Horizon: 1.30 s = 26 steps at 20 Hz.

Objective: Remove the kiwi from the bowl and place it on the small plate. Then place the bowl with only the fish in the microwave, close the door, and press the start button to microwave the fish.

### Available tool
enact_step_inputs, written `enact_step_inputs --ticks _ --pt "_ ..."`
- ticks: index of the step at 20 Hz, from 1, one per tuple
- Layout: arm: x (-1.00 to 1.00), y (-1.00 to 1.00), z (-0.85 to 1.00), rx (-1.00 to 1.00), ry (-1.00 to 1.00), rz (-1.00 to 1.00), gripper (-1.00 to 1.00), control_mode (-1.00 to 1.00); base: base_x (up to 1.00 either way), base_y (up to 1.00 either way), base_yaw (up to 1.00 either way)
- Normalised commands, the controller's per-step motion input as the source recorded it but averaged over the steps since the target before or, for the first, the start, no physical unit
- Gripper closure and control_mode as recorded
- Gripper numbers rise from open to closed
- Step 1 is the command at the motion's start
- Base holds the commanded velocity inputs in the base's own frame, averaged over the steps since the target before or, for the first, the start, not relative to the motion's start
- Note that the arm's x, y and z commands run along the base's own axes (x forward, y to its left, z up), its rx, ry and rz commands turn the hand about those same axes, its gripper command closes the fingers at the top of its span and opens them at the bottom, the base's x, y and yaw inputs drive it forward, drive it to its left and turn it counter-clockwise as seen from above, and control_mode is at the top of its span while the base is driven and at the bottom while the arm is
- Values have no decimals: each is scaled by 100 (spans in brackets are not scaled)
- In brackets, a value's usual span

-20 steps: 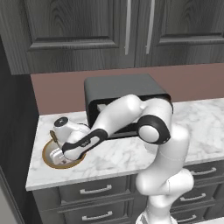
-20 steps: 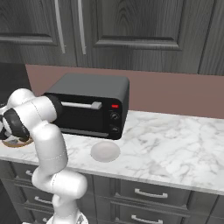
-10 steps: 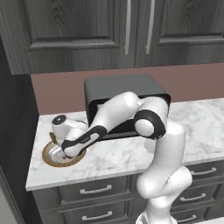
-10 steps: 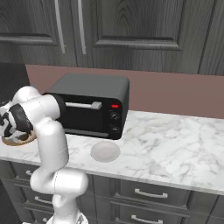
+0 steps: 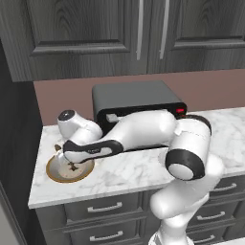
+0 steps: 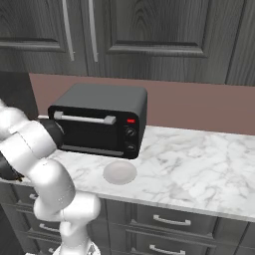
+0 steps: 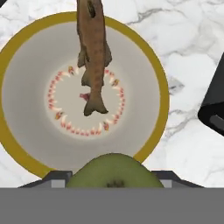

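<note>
Hand view: end effector [image 7: 112, 183] seemingly gripping kiwi [image 7: 114, 171] above bowl [image 7: 162, 96].

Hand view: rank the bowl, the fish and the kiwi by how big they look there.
1. bowl, largest by far.
2. and 3. fish and kiwi: unsure. The fish is cut off at the top edge, and the kiwi sits between the finger tips right by the camera, cut off below, so nearness inflates it.

A small flat round pale grey-white plate [image 6: 120, 172] lay on the white marble counter [image 6: 199, 169], just in front of a black boxy toaster oven [image 6: 99, 120].
</note>
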Motion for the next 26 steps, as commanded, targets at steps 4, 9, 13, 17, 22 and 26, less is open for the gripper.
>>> enact_step_inputs --ticks 4,9,13,17,22,26 --pt "-32 -100 41 25 0 -2 100 -100 0 0 0" --pt "-21 -100 6 20 0 -3 100 -100 0 0 0" --pt "0 -100 2 17 5 -3 100 -100 0 0 0" --pt "6 -100 -6 13 23 -13 100 -100 0 0 0" --pt "10 -100 -4 18 29 -12 100 -100 0 0 0" --pt "20 -100 -8 16 39 -11 100 -100 0 0 0"
